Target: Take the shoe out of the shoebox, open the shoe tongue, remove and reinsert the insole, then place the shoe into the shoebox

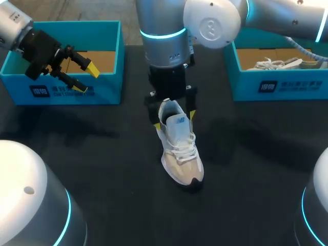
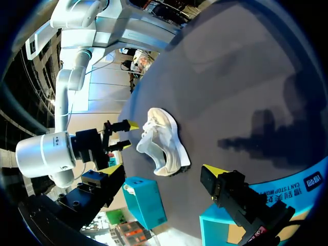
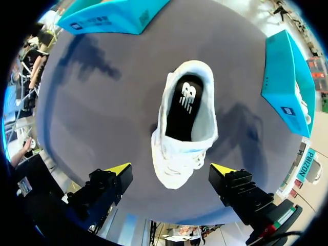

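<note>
Head view: the right gripper (image 1: 174, 119) hangs over mid-table with its fingers spread and the heel of the shoe (image 1: 180, 151) between its yellow tips (whether they graze the collar cannot be told here). The shoe stands upright on the dark table (image 1: 102, 169), its toe pointing away from that gripper. The left gripper (image 1: 86, 78) is released, with nothing between its fingers. It is just in front of the left box (image 1: 110, 56) and well apart from the shoe. The right box (image 1: 277, 84) holds a second shoe (image 1: 277, 64).

Left wrist view: the shoe sits well ahead of the left gripper, with the right gripper at its heel end.

Right wrist view: the shoe lies below and between the wide-open fingers, neither visibly pressing it. Its dark insole (image 3: 184, 100) is seated inside.
</note>
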You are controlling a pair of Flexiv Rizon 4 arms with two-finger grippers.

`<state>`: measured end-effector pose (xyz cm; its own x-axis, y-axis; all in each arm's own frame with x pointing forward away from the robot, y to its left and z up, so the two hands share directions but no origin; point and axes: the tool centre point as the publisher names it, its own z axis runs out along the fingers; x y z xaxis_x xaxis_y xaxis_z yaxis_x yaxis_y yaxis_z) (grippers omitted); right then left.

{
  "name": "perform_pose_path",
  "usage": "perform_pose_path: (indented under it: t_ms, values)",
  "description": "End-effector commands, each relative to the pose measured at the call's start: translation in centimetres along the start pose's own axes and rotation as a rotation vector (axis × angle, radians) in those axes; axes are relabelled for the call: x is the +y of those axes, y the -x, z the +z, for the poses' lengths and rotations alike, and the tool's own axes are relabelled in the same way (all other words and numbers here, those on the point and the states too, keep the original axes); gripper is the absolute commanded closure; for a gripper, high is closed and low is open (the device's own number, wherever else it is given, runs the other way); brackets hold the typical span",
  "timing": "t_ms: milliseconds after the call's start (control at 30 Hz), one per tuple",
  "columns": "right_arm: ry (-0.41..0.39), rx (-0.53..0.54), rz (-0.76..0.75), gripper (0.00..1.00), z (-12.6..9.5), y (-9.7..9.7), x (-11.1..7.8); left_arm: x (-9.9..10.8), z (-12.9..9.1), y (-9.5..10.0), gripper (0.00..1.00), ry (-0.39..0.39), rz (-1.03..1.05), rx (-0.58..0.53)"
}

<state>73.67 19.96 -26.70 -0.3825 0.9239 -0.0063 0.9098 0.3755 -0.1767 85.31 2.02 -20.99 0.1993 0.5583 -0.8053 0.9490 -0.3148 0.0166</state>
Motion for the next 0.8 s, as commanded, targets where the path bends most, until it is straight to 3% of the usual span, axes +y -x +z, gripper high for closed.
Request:
perform_pose_path:
  t_ms: [33,100,133,167,367,533,600,800]
  values:
    - [0.023,0.008,-0.001,0.37,0.8,0.1,-0.9,0.0,0.0,0.0,0.00,0.001,0.001,0.003]
    - [0.031,0.008,0.006,0.82,1.0,0.1,-1.3,0.0,0.0,0.0,0.00,0.001,0.001,0.003]
    - [0.029,0.006,0.010,0.97,1.2,0.1,-1.5,0.0,0.0,0.0,0.00,0.001,0.001,0.003]
    - [0.029,0.006,0.013,1.00,1.4,0.2,-1.7,0.0,0.0,0.0,0.00,0.001,0.001,0.003]
    - [0.022,0.009,0.027,1.00,1.9,0.7,-2.4,0.0,0.0,0.0,0.00,0.001,0.001,0.003]
    - [0.027,0.028,0.011,1.00,2.5,1.0,-1.7,0.0,0.0,0.0,0.00,0.001,0.001,0.003]
    - [0.028,0.027,-0.001,0.91,2.6,1.0,-1.3,0.0,0.0,0.0,0.00,0.001,0.001,0.003]
    - [0.026,0.016,-0.023,0.82,2.9,1.4,-0.2,0.0,0.0,0.0,0.00,0.001,0.001,0.003]
